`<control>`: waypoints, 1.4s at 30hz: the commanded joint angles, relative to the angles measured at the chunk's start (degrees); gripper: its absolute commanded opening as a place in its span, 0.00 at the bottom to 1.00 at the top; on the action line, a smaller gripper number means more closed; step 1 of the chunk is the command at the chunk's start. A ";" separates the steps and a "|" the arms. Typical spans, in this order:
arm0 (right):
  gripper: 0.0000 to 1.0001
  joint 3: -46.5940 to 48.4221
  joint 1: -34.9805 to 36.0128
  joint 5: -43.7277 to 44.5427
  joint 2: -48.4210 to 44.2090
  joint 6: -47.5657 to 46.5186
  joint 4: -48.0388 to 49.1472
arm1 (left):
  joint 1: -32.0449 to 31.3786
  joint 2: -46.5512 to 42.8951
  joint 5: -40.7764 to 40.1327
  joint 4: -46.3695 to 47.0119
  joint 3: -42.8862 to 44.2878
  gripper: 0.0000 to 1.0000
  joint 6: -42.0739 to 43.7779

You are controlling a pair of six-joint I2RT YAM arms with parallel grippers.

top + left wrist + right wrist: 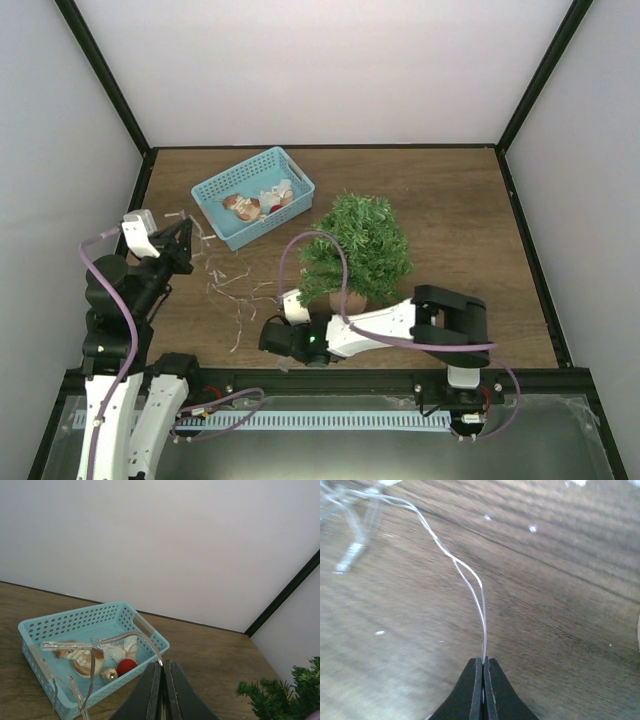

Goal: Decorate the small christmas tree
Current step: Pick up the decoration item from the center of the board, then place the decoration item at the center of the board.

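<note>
Over the table [450,200], left end effector [162,666], right end effector [483,662], both pinching wire [484,630]

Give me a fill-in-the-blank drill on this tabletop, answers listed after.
1. The basket holding the ornaments is light ____.
2. Inside it, the round ball beside the gold one is ____.
3. The right gripper is shut on a thin clear ____.
4. The arm lying just in front of the small christmas tree is the ____ one.

Missing words: blue; red; wire; right.
</note>
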 commanded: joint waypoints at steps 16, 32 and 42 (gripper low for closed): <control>0.01 7.92 5.45 -11.50 -33.80 -36.16 5.87 | -0.05 0.86 1.90 1.84 4.22 0.04 -1.57; 0.01 46.39 0.43 5.51 -27.84 -66.55 -0.35 | -0.10 3.71 14.81 11.03 11.09 0.04 -14.03; 0.01 58.84 -21.35 0.94 -23.04 -80.34 9.56 | -0.08 11.26 21.90 18.31 9.19 0.04 -16.40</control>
